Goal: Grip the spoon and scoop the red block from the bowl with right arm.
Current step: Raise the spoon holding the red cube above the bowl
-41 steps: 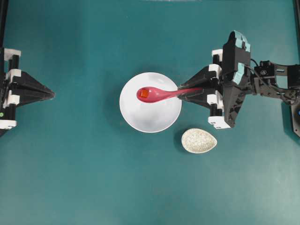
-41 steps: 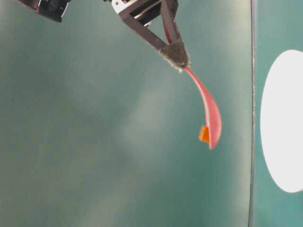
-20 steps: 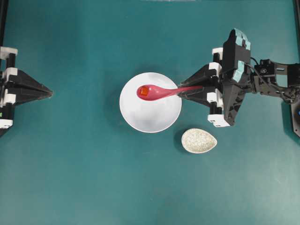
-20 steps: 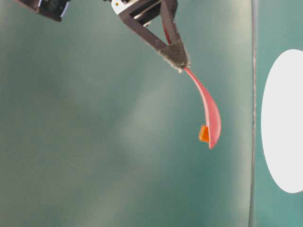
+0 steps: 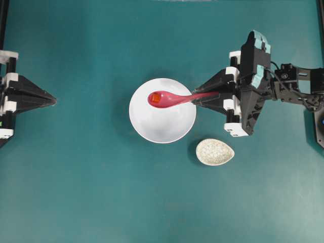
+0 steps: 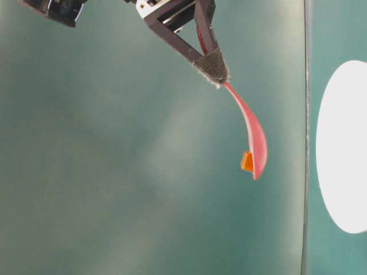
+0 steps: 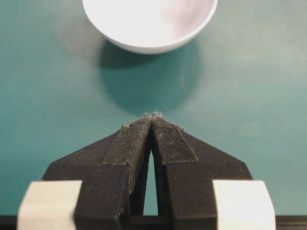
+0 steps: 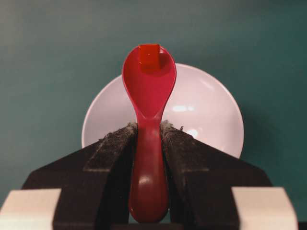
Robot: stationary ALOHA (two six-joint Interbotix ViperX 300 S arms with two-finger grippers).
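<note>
- While right gripper jaws pinch the spoon handle, the red block sits in its scoop, held above the bowl near the table's centre.
- Left gripper jaws pressed together, idle at the left edge.
- Risk: block sits near the scoop's tip; any tilt or jerk could spill it.

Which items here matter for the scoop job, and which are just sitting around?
In the job:
- spoon, clamped in the right end effector
- red block, sitting in the spoon's scoop
- white bowl

Lying about:
- speckled dish
- left end effector, shut and holding nothing

Black right arm with white brackets, teal tape patches, exposed cables.
</note>
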